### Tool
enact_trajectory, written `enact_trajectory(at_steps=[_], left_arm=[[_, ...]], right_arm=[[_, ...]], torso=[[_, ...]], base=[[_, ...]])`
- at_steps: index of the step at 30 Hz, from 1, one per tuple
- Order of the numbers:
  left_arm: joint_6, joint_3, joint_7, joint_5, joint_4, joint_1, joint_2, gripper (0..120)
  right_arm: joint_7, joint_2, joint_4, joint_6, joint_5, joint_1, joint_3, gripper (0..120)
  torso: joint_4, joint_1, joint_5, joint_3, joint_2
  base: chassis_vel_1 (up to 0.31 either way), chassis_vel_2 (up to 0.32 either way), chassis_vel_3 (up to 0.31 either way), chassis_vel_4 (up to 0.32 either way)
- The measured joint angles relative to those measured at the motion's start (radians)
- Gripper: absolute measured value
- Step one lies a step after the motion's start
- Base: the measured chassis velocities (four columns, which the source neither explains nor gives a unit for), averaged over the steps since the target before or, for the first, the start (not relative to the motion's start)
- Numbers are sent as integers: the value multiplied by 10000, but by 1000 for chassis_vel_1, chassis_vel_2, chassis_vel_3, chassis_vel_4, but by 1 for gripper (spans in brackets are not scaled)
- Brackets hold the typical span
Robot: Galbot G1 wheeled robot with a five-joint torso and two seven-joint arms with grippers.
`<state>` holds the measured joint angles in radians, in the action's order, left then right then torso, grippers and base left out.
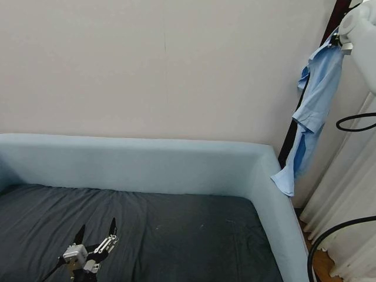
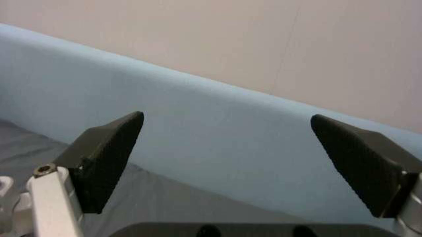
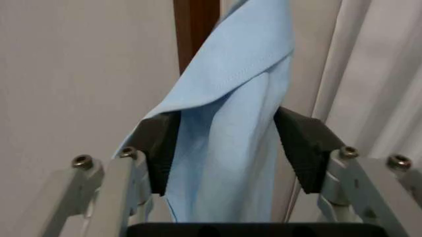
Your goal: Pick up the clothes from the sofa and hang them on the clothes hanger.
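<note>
right gripper (image 3: 228,148): raised high on your right, just beside the dark pole (image 1: 287,147).
right fingers (image 3: 160,148): opening around the blue shirt (image 1: 317,100). a bunched fold sits between the two pads and touches both.
shirt position: it hangs down from above the right fingers, with the pole running behind it. its lowest corner reaches the top of the right armrest of the sofa (image 1: 147,164). you cannot tell whether cloth and armrest touch.
left gripper (image 1: 98,229): low over the dark seat cushion (image 1: 188,235), on your left, well apart from the shirt and pointing toward the backrest.
left fingers (image 2: 105,158): released and spread wide. you see the pale blue backrest (image 2: 231,148) through the gap.
curtain (image 1: 352,200): white, hanging just to the right of the shirt.
wall (image 1: 164,64): plain, behind the sofa.
</note>
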<state>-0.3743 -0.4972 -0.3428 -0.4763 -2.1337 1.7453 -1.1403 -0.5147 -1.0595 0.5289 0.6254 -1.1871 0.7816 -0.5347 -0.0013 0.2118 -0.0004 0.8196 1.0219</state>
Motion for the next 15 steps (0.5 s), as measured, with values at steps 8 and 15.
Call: enact_trajectory(at_steps=[8, 15], left_arm=[[-93, -30, 1, -25, 69, -9, 7, 100], [-111, 1, -9, 32, 145, -106, -19, 100]], right_arm=[[-354, 497, 1849, -3, -149, -267, 12, 89], [-365, 2071, 5860, -527, -1365, -1151, 98, 100]], torso=[[3, 0, -4, 0, 0], [-2, 0, -6, -2, 1]], base=[[0, 0, 0, 0], [0, 0, 0, 0]])
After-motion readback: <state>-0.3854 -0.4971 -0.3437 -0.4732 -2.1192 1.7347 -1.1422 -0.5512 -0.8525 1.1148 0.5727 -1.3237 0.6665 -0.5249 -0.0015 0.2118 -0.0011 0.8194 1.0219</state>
